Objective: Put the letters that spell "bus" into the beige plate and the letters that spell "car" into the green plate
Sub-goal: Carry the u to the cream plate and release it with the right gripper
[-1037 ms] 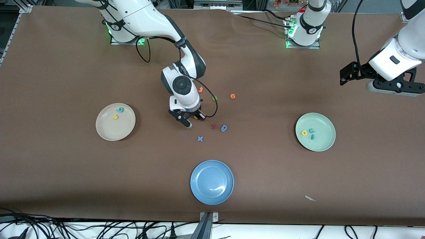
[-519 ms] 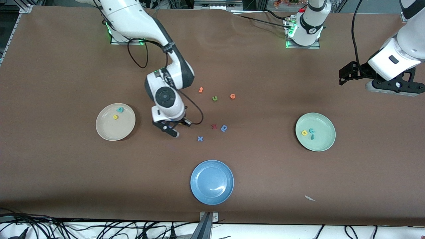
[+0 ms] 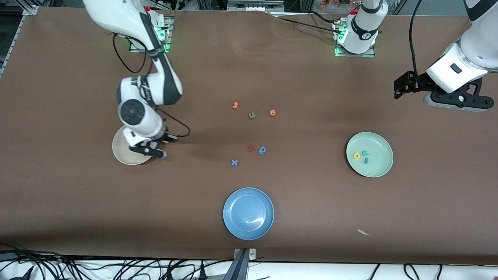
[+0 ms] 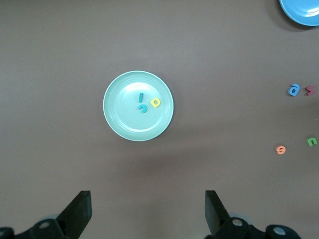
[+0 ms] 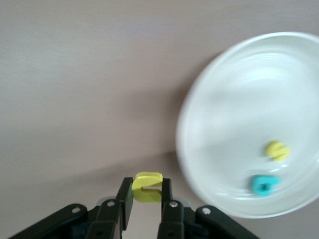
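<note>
Front view: the right arm has swung from the loose letters at mid-desk toward its own end of the desk. Its right claw point(image 3: 157, 147) now hangs over the rim of the beige plate point(image 3: 121, 154), at the edge nearest those letters. The arm is bent sharply at the elbow, wrist turned down. The left arm waits, raised above its end of the desk, left claw point(image 3: 453, 102) released and empty. The green plate point(image 3: 379, 165), round and shallow with a raised rim, holds the yellow "a" point(image 3: 356, 156), light-blue "c" point(image 3: 365, 153) and teal "r" point(image 3: 366, 160).

Left wrist view: the same green plate lies on the matte brown desk point(image 4: 60, 59) with its three letters clustered together.

Right wrist view: the right claw is clenched on the yellow "u" point(image 5: 147, 187), a small foam piece. The glossy beige plate just beside it holds the yellow "s" point(image 5: 277, 150) and teal "b" point(image 5: 262, 184).
</note>
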You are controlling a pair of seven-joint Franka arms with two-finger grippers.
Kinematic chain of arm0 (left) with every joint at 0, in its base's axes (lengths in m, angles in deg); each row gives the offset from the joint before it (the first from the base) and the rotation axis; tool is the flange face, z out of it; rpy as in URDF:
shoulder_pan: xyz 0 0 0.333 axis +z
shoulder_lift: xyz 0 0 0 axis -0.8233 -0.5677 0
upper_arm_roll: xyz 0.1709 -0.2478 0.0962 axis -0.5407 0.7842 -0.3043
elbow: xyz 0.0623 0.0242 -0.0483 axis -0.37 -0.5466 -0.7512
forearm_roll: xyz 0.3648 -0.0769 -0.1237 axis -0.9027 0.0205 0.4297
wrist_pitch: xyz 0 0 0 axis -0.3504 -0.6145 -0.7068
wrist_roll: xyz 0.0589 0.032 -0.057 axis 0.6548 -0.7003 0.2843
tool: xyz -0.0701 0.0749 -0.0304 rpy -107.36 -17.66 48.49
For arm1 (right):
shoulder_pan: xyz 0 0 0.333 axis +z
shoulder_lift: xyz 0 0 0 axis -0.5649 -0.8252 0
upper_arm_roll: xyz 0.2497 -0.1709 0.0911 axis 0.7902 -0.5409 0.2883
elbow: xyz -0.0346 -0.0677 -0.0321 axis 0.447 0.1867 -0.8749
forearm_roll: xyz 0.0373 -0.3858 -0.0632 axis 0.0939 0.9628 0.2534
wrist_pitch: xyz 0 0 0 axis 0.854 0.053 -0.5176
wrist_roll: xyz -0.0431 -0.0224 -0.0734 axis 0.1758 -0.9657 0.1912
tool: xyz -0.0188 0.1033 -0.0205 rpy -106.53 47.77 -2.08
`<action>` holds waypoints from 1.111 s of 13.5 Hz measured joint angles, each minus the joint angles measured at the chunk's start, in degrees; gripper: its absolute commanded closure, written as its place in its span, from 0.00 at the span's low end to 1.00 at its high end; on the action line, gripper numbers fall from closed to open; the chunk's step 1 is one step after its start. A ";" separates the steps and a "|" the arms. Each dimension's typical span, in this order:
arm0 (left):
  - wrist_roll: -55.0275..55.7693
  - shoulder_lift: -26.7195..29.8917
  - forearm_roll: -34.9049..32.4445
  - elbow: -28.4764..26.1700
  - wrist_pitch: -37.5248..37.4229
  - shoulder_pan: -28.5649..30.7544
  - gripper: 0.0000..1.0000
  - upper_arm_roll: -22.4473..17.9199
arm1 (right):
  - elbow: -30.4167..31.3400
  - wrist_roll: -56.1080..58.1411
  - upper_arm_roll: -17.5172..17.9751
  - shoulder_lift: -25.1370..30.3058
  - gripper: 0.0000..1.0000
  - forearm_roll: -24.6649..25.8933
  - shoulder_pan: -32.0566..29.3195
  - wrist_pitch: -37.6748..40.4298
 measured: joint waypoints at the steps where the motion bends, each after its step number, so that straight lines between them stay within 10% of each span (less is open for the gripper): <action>1: 0.00 0.00 0.00 0.01 0.00 0.00 0.00 0.00 | 3.25 4.29 -1.86 1.81 0.98 0.01 -0.01 -1.63; 3: 0.00 0.00 0.00 0.03 -0.01 0.00 0.00 0.00 | 8.18 12.45 -5.90 4.34 0.91 0.01 -0.05 -4.35; 5: 0.00 0.00 0.00 0.04 -0.01 0.00 0.00 0.00 | 10.95 17.61 -8.66 5.23 0.01 0.01 -0.16 -7.18; 10: 0.00 0.00 0.00 0.09 -0.01 -0.02 0.00 0.07 | 9.64 18.74 -9.28 5.27 0.00 -0.05 0.13 -7.32; 15: 0.00 0.00 0.00 0.11 -0.01 -0.03 0.00 0.10 | -2.73 15.75 -10.23 5.81 0.00 -0.40 -0.01 14.29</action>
